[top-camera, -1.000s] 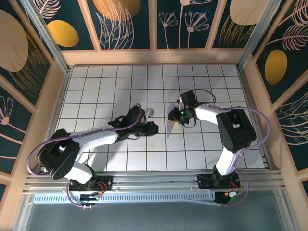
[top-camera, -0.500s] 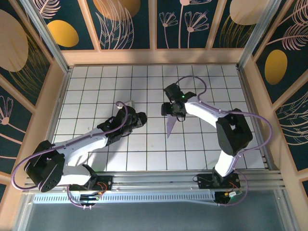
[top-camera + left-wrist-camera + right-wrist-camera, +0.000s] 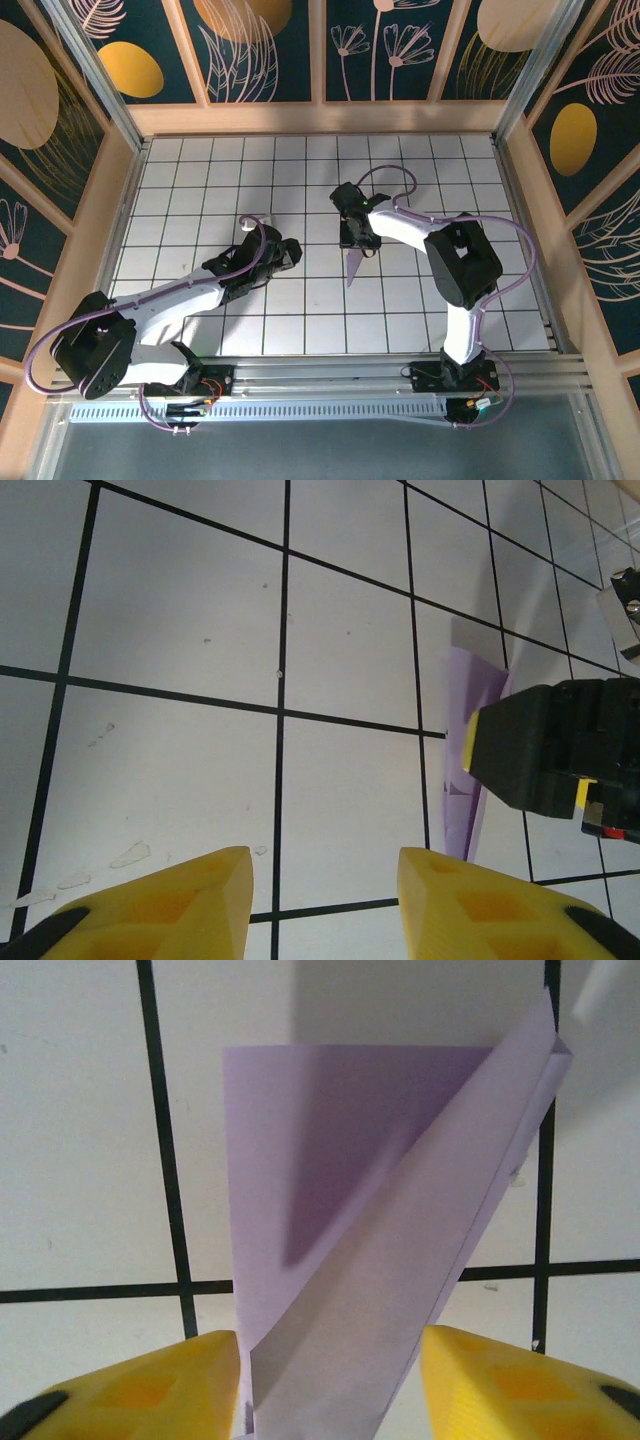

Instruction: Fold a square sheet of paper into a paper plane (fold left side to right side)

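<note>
The lavender paper, folded into a slim dart-shaped paper plane [image 3: 354, 266], lies on the white grid table [image 3: 200, 180] with its point toward the near edge. My right gripper [image 3: 357, 232] hovers over its far, wide end. In the right wrist view the gripper [image 3: 330, 1390] is open, its yellow fingers [image 3: 170, 1385] either side of the paper [image 3: 330, 1160], whose upper flap slants up off the lower layer. My left gripper [image 3: 289, 251] sits about one tile to the paper's left. It [image 3: 325, 900] is open with bare table between its fingers, and the paper [image 3: 478, 680] lies beyond, beside the right gripper's black body [image 3: 560, 745].
A wooden rim [image 3: 320, 118] and patterned walls enclose the table. The right arm's purple cable [image 3: 395, 175] loops over the far tiles. Free tiles surround the paper on the right and near sides.
My left gripper has opened and drawn back to the left, away from the paper. My right gripper has turned in place over the paper's far end.
</note>
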